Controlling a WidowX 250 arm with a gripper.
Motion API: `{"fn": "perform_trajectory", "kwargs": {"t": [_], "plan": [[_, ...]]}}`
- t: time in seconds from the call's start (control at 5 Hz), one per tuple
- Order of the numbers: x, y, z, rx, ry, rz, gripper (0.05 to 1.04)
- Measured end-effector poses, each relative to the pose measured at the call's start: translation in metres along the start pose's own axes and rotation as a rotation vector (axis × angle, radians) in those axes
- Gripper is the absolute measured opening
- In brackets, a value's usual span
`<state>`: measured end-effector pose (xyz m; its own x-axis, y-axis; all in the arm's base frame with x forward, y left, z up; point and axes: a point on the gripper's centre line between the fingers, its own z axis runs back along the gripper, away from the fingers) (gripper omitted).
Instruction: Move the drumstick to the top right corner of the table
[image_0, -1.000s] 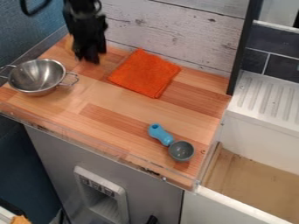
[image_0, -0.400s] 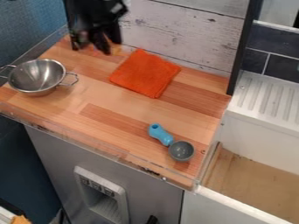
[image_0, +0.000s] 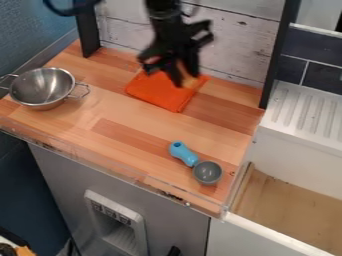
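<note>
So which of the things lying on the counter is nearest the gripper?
The orange cloth: the gripper hangs over it, while the metal bowl and blue-handled scoop sit well clear.

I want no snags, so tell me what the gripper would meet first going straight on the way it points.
Probably the orange cloth: the gripper points down at it. Its height is hard to judge, so it might come down on the bare wooden table beside it instead.

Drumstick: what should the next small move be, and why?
Probably shift the end effector rightward before lowering: it appears to hold the drumstick over the orange cloth, still short of the far right corner of the table.
</note>
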<state>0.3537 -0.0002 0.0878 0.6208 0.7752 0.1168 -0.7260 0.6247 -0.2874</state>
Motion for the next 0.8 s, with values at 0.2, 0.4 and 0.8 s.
{"fn": "perform_trajectory", "kwargs": {"t": [0.2,0.4,0.8], "plan": [[-0.02,-0.012,-0.021,0.022,0.013,-0.071,0.314],[-0.031,-0.012,-0.039,0.048,0.019,-0.113,0.314],[-0.037,-0.017,-0.08,0.092,0.073,-0.124,0.314]]}}
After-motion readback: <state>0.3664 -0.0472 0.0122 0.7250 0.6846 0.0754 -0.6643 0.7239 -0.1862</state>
